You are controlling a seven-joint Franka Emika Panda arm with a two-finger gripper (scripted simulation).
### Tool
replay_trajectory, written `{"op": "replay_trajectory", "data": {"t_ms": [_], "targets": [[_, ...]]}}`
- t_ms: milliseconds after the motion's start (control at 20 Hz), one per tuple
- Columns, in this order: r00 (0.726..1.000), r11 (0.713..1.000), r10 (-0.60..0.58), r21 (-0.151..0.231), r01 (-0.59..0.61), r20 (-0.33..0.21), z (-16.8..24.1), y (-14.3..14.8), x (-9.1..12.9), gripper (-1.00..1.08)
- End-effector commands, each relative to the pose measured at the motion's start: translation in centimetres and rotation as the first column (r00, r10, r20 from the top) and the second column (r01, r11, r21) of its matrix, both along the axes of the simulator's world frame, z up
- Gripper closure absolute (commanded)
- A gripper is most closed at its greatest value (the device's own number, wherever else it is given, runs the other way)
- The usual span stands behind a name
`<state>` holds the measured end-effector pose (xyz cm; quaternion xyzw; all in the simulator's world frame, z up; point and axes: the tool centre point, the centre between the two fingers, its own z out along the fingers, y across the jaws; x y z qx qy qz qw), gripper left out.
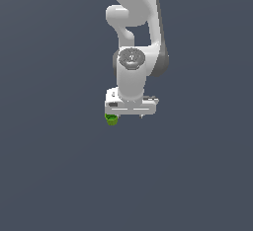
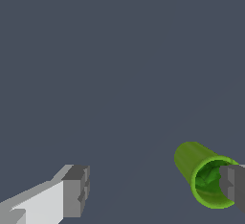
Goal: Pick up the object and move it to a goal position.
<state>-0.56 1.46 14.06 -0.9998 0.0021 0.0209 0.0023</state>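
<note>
Pincer (image 2: pixel 155 189) wide, holding nothing; green cup (image 2: pixel 203 175) sits off-centre at one finger (image 2: pixel 233 185). Risk: closing knocks it sideways.

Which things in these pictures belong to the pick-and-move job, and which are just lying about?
Job:
- green cup, lying beside one finger
- claw, jaws wide apart, not gripping

Lying about:
- nothing else; only the plain grey surface
</note>
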Motion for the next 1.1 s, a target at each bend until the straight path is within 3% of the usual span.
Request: {"op": "replay_trajectory", "data": {"t_ms": [0,600,1050], "targets": [[1.000,1.000,0.000,0.000,0.000,0.000,0.0,0.0,0.0,-0.92],[0.999,0.999,-0.040,-0.002,0.040,0.002,1.7,-1.9,0.2,-0.92],[1.000,1.000,0.018,-0.001,-0.018,0.004,1.3,-2.4,0.0,-0.92]]}}
